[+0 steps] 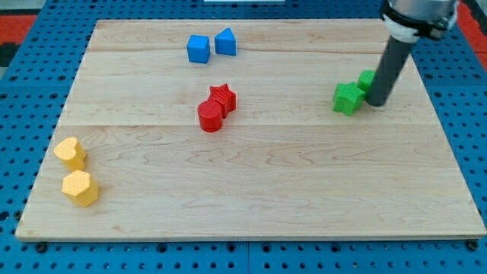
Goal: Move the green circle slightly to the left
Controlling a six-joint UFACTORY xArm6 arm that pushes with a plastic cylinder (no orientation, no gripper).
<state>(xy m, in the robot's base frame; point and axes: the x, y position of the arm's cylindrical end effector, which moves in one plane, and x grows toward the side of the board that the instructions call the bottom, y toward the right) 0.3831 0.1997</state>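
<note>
The green circle point(367, 78) lies near the view's right edge of the wooden board, mostly hidden behind my rod. My tip point(375, 101) rests on the board just in front of and to the right of it, touching or nearly touching it. A green star point(348, 97) sits right next to the circle on its lower left, close to my tip's left side.
A red cylinder point(210, 116) and a red star point(222, 98) sit together mid-board. A blue cube point(198, 49) and a blue triangle point(225, 42) lie at the top. A yellow heart point(69, 153) and a yellow hexagon point(80, 188) lie at the lower left.
</note>
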